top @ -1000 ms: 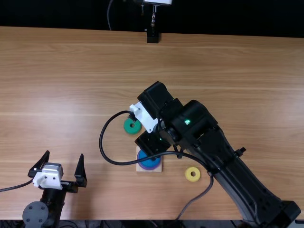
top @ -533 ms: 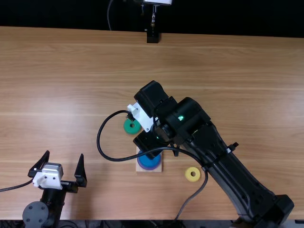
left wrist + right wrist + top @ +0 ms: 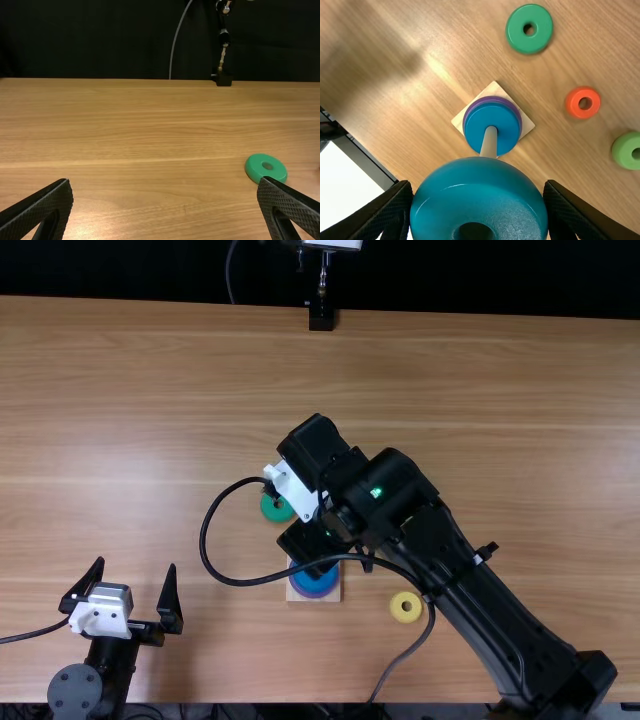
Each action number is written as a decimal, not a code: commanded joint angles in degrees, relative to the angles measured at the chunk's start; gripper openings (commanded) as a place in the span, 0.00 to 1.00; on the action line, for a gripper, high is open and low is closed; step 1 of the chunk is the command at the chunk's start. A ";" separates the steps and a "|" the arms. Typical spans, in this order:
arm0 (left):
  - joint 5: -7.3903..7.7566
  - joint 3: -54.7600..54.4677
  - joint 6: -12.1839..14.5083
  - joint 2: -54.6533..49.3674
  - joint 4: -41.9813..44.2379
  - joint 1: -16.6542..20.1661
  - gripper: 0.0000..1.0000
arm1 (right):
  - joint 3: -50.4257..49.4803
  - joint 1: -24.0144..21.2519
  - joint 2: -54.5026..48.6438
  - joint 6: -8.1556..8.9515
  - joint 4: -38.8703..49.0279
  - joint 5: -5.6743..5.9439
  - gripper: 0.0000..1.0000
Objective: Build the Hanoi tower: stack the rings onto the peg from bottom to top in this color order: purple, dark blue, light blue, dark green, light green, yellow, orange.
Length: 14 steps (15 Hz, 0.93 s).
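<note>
Room to pass runs along the far side of the surface (image 3: 480, 370), beyond the right arm (image 3: 475, 595), and between the left end effector (image 3: 136, 564) and the looping black cable (image 3: 250, 582); the right arm slants across the near right; the upright peg (image 3: 490, 141) blocks low crossings, with dark green (image 3: 514, 30), orange (image 3: 574, 109), light green (image 3: 622, 151) and yellow (image 3: 395, 608) rings around it.
</note>
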 commanded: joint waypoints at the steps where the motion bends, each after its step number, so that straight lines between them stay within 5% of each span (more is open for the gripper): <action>1: 0.90 -2.48 0.61 -0.67 -0.32 -0.03 1.00 | 0.39 1.04 0.35 0.40 -0.05 -0.61 0.00; 13: 0.90 -2.48 0.61 -0.67 -0.43 -0.03 1.00 | -2.16 1.04 0.43 0.30 0.16 -0.51 0.00; 14: 0.90 -2.48 0.61 -0.67 -0.32 -0.03 1.00 | -2.16 1.04 0.43 0.30 0.26 -0.51 0.07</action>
